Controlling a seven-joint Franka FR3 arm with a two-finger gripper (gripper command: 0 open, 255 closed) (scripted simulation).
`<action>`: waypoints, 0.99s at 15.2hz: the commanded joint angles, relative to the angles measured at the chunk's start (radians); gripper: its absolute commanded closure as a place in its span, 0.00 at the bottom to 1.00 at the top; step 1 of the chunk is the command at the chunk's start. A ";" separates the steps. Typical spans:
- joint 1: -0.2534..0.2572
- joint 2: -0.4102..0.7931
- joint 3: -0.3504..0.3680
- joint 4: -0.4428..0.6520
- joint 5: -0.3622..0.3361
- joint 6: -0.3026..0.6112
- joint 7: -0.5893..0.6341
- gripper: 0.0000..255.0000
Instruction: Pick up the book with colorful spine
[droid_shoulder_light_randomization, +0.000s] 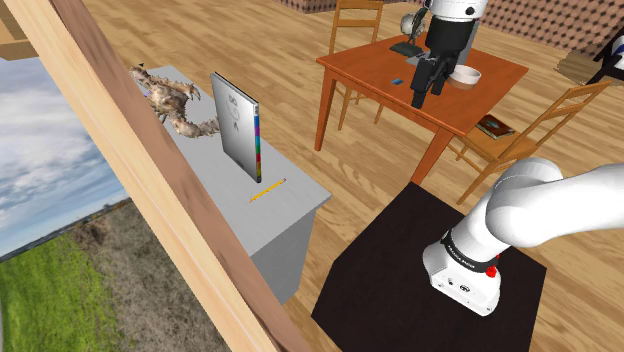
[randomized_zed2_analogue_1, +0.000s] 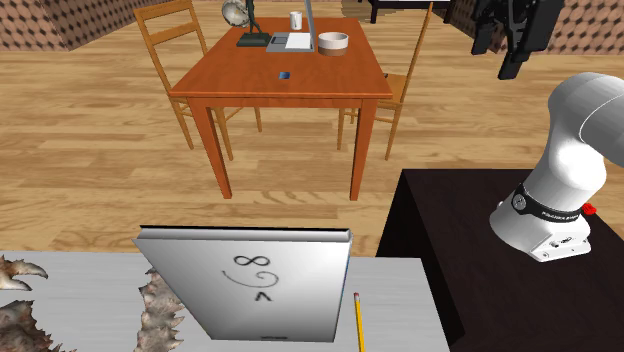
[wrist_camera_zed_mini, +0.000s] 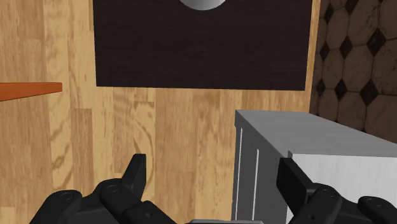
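The book (droid_shoulder_light_randomization: 236, 128) stands upright on a grey cabinet (droid_shoulder_light_randomization: 292, 215), its thin spine (droid_shoulder_light_randomization: 258, 146) striped in several colours. In the second exterior view the book (randomized_zed2_analogue_1: 256, 290) shows a grey cover with a dark curly mark. My black gripper (droid_shoulder_light_randomization: 421, 98) hangs in the air well away from the book, in front of the orange table as seen in the shoulder view. It also appears at the upper right as the gripper (randomized_zed2_analogue_1: 500, 52). In the wrist view the gripper (wrist_camera_zed_mini: 215, 179) is open, with nothing between its fingers (wrist_camera_zed_mini: 136, 173) and the cabinet's corner (wrist_camera_zed_mini: 273, 159) beyond them.
A yellow pencil (droid_shoulder_light_randomization: 268, 190) lies beside the book, and a spiky creature figure (droid_shoulder_light_randomization: 176, 100) stands behind it. The orange wooden table (droid_shoulder_light_randomization: 440, 100) carries a bowl (droid_shoulder_light_randomization: 466, 76), with chairs (droid_shoulder_light_randomization: 500, 140) around it. The black stand (droid_shoulder_light_randomization: 400, 280) sits on the wooden floor.
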 joint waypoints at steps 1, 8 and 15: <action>0.000 0.000 0.000 0.000 0.000 0.000 0.000 0.00; 0.026 0.193 0.111 0.123 0.059 0.098 0.123 0.00; 0.043 0.411 0.214 0.303 0.063 0.164 0.248 0.00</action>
